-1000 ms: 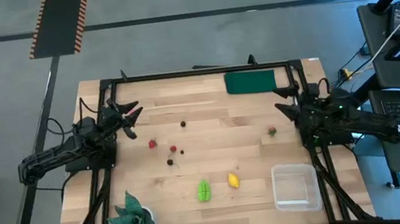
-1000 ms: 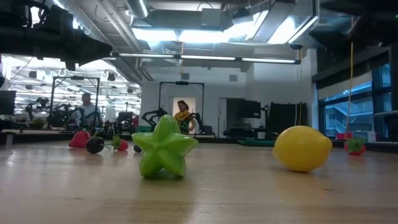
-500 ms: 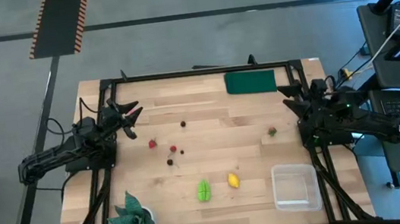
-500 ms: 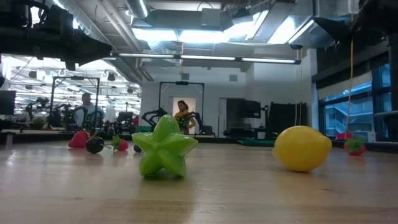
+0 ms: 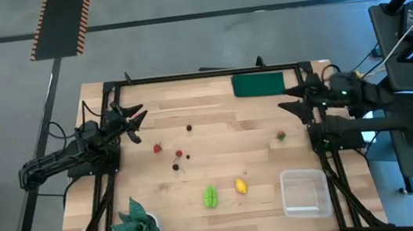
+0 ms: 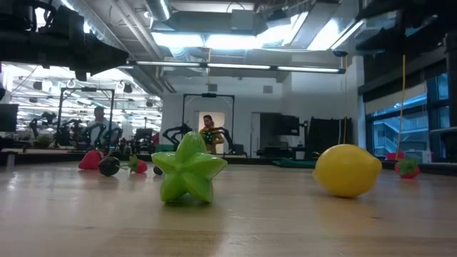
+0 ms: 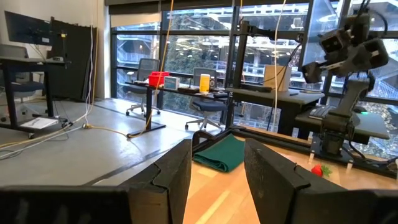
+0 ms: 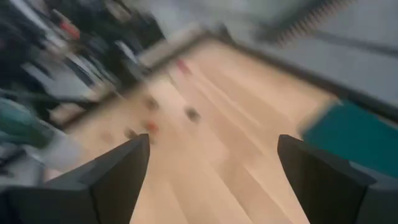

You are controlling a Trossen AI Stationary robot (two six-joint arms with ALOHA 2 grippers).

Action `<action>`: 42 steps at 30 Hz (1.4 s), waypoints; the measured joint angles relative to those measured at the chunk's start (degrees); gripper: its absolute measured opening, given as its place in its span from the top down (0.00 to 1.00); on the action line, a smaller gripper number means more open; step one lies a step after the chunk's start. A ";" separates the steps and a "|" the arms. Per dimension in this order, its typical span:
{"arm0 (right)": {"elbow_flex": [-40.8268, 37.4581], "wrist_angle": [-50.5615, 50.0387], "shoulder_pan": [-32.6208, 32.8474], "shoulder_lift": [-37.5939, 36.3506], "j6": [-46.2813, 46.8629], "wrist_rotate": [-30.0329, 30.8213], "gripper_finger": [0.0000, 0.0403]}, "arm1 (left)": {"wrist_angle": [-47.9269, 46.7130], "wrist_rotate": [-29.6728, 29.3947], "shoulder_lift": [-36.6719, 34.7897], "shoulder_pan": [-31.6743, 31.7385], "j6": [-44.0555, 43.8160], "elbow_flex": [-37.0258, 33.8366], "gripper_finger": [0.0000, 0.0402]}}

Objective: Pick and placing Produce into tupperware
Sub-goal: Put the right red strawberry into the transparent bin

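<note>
The produce lies spread on the wooden table. A green ridged fruit (image 5: 211,196) (image 6: 189,168) and a yellow lemon (image 5: 240,185) (image 6: 347,170) rest near the front. Red berries (image 5: 157,147) (image 5: 281,135) and dark berries (image 5: 189,128) (image 5: 175,167) lie around mid-table. The clear tupperware (image 5: 305,192) stands at the front right with nothing in it. My left gripper (image 5: 140,114) (image 7: 217,149) hangs open at the table's left edge. At the right edge, my right gripper (image 5: 283,99) (image 8: 213,142) is raised above the table, wide open, with nothing between its fingers.
A flat dark green rectangle (image 5: 258,84) lies at the far right, close to my right gripper. A leafy potted plant (image 5: 132,226) stands at the front left corner. Black frame rails (image 5: 201,74) run along the table's edges.
My right gripper has turned in place at the table's right edge and tipped its fingers down toward the table, staying open. My left arm and all the produce have kept still.
</note>
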 joint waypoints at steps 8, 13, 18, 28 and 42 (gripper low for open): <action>8.05 -17.41 0.10 18.20 2.61 1.44 0.12 | 0.00 0.00 0.02 -0.02 0.00 0.00 0.65; 7.47 -19.25 1.81 26.50 -11.28 -3.44 0.12 | 0.00 -0.01 0.00 -0.02 0.00 0.00 0.65; 7.45 -21.15 4.13 32.22 -19.71 -4.90 0.12 | 0.00 0.00 0.02 -0.02 0.00 0.00 0.65; 7.43 -23.03 7.61 38.54 -28.01 -4.03 0.12 | 0.00 -0.01 0.01 -0.01 0.00 0.00 0.65; -0.98 -20.97 14.01 41.14 -40.54 -1.75 0.12 | -0.02 -0.02 0.01 -0.01 0.00 0.00 0.65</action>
